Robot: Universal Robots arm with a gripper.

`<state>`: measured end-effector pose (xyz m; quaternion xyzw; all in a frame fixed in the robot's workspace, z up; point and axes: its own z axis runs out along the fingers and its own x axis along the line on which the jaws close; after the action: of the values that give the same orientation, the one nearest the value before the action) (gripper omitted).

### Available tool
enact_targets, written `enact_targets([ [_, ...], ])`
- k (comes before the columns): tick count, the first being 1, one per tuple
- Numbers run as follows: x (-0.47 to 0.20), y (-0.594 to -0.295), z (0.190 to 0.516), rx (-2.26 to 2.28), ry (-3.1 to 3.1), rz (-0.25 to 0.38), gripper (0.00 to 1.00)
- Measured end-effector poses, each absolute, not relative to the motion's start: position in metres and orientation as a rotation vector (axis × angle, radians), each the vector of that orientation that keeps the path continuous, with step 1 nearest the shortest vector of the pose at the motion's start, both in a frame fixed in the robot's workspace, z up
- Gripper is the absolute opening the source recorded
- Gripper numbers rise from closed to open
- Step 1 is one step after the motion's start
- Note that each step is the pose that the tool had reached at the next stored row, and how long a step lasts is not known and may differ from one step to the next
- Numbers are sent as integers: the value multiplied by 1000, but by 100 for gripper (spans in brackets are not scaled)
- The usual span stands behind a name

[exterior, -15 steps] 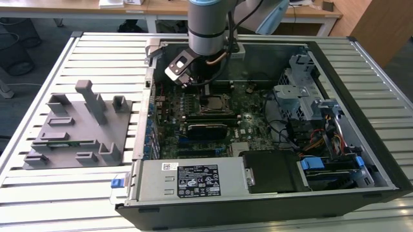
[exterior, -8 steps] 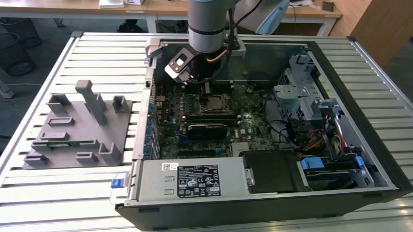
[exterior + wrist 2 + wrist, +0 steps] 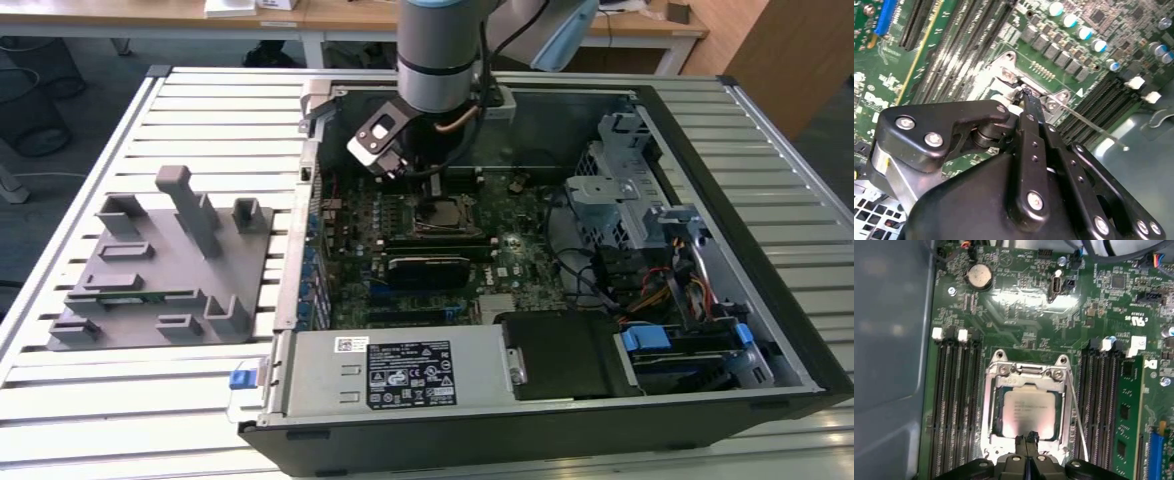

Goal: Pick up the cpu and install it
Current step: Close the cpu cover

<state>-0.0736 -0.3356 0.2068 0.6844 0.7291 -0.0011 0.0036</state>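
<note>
Gripper (image 3: 1027,438) fingers pinched together, holding nothing, at the edge of cpu (image 3: 1029,409) lying in socket (image 3: 990,405). Risk: a sideways nudge could skew the chip.

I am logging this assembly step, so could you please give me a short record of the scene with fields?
cpu state: the cpu lies flat inside the socket frame, silvery top up
tool state: the tool is shut, its tips at one edge of the cpu; contact cannot be told
arm position: above the motherboard in the open computer case
memory strip: the memory strip stands to one side of the socket frame
tray: the grey tray rests on the slatted table, on the exterior view's left of the case
</note>
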Motion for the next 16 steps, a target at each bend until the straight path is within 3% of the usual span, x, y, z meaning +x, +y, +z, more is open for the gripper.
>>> enact_targets([
  [16, -58, -341, 206, 2147, 2288, -3, 11],
])
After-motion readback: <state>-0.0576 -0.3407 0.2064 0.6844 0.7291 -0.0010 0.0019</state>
